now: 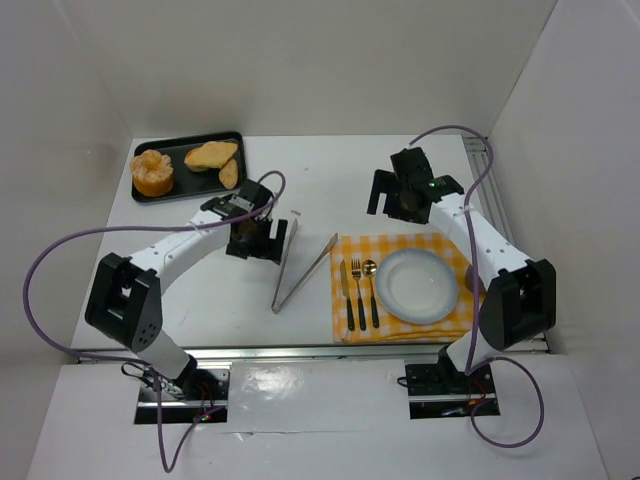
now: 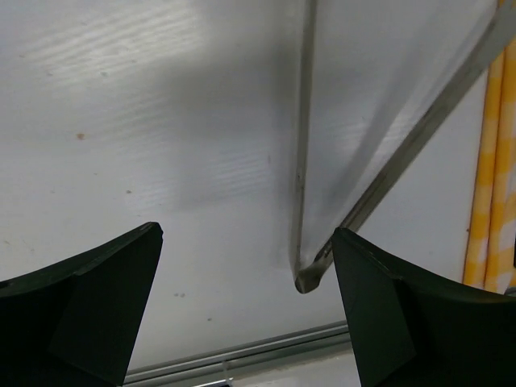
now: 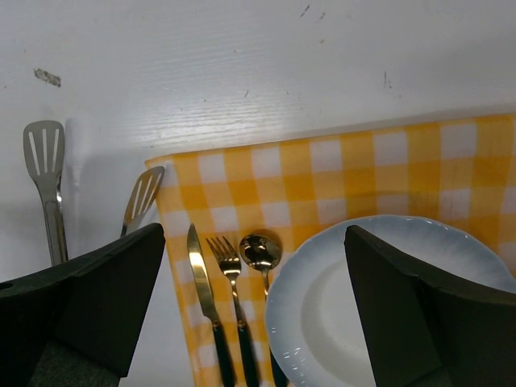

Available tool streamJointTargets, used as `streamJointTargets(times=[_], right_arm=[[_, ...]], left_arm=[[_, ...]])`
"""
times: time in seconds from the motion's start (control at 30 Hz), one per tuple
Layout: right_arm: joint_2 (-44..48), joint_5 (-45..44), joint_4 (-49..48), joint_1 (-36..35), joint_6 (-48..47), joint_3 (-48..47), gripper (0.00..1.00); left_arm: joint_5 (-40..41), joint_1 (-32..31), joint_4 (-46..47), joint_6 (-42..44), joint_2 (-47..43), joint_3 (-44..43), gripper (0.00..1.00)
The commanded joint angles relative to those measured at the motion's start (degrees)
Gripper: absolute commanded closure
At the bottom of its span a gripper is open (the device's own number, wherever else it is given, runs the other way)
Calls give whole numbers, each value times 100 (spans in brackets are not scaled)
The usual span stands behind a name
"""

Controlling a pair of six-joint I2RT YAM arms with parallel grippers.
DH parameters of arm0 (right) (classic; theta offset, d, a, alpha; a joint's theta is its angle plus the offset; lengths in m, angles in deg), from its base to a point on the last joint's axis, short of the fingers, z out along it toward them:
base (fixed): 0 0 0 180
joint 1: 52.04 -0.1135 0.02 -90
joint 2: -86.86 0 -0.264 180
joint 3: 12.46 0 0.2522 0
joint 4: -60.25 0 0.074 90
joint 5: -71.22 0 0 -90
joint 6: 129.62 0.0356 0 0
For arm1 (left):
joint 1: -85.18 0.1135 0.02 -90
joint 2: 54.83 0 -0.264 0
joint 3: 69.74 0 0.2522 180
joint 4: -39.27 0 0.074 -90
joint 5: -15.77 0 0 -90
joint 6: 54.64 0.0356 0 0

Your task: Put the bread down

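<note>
Bread (image 1: pixel 211 155) sits on the black tray (image 1: pixel 195 183) at the far left corner. It's a round bun (image 1: pixel 152 172) plus two flat slices, all untouched. The target looks like the empty plate (image 1: pixel 417 285) on the yellow checked cloth (image 1: pixel 400 243), right side, well apart from the tray.

Left gripper (image 2: pixel 246 234): fingers spread wide, nothing held, hovering low over the table (image 2: pixel 121 121). The hinge end of the tongs (image 2: pixel 301 161) is just ahead of one finger.

Right gripper (image 3: pixel 254 234): also wide open and empty, hanging over the far edge of the cloth above the knife (image 3: pixel 203 282), fork (image 3: pixel 230 270) and spoon (image 3: pixel 260 251).

Handling, my guess:
- Bread is light, soft and crumbly — it'll crush if pinched hard, though the crust should give some grip.
- The slices lie flat, so there's little edge to get under. Take one across its narrow width, or use the tongs, whose slotted tips would spread the load.
- The tongs look like stiff, smooth, springy metal. Grab mid-length with both arms between the fingers, not at the hinge.
- Risk: tongs twisting or slipping in the grip.
</note>
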Motion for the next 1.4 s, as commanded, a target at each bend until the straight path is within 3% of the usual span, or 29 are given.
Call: streamJointTargets(times=[0.0,0.17,0.3,0.63,1.0,1.13,1.27,1.3,1.37], right_arm=[[16,109,-305,-29,48,-85,0],[-98,170,-305,-29,48,-85,0],[-98,170,-305,-29,48,-85,0],[7,109,-252,-29,-5,-32,0],[60,56,-305,-29,48,82,0],[60,-110,-305,-29,-5,82,0],[60,-374,-244,-29,-58,-129,0],[60,-374,-244,-29,-119,-190,0],[8,-374,-244,-29,-119,-252,0]], left_arm=[[-104,-394,563,185,-493,336,0],[-272,-1053,827,-105,-380,523,0],[200,-1361,907,-482,-133,575,0],[518,-1362,1171,-544,544,628,0],[299,-1054,2269,-422,788,910,0],[237,-940,2374,-369,983,777,9],[106,-869,2323,-316,983,777,33],[106,-808,2322,-316,913,725,45],[106,-755,2217,-316,730,725,57]])
